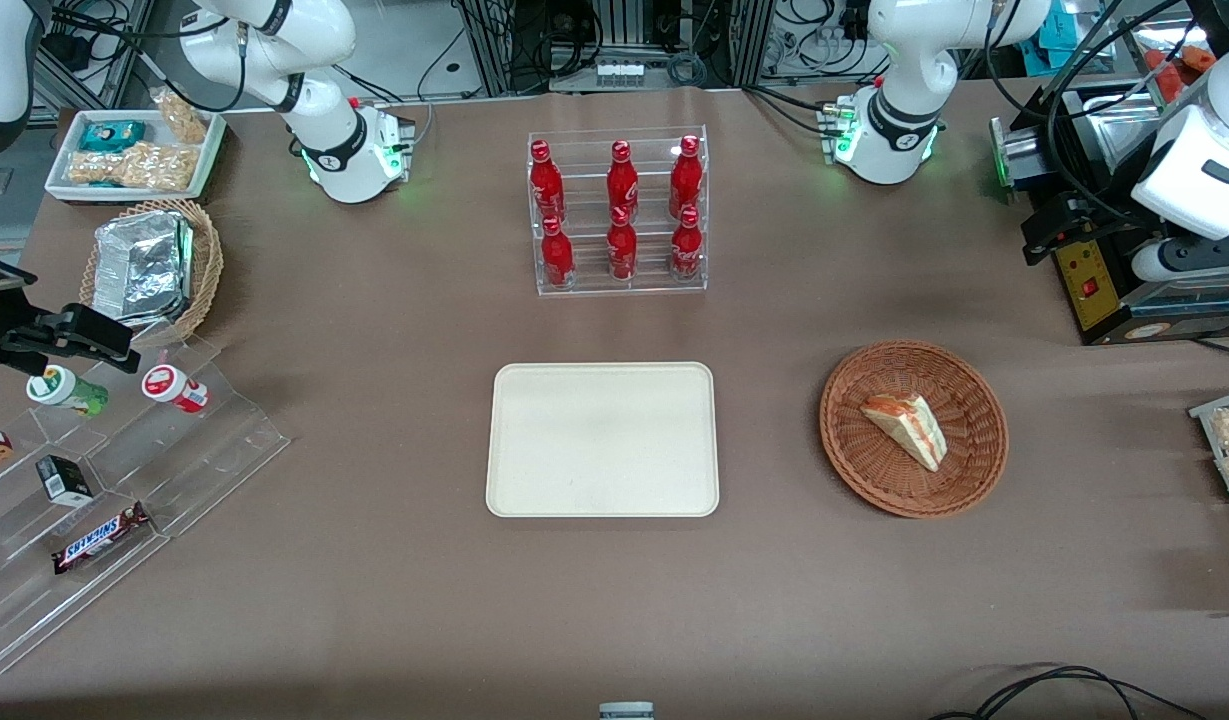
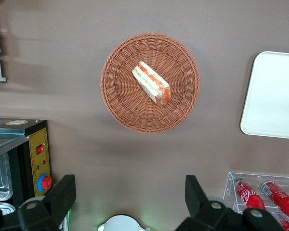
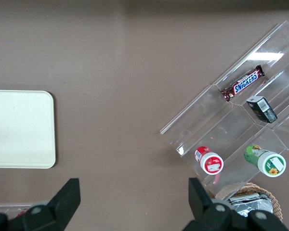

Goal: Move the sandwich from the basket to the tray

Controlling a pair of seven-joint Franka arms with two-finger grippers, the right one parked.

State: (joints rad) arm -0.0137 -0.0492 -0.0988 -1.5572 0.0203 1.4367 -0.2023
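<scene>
Sandwich [image 2: 151,89], a clear-wrapped triangular white-bread wedge, lies diagonally in your round reddish-brown wicker basket [image 2: 116,103]; the left gripper [image 2: 130,192] hovers above, wide open, empty.

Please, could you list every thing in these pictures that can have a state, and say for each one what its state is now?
sandwich: lying in the basket, wrapped, not gripped.
basket: upright on the table, holding only the sandwich.
tray: flat on the table, nothing on it.
gripper: open, high above the table, holding nothing.
cola bottles: upright in their clear rack, caps on.
foil packets: piled in the tan basket.
</scene>
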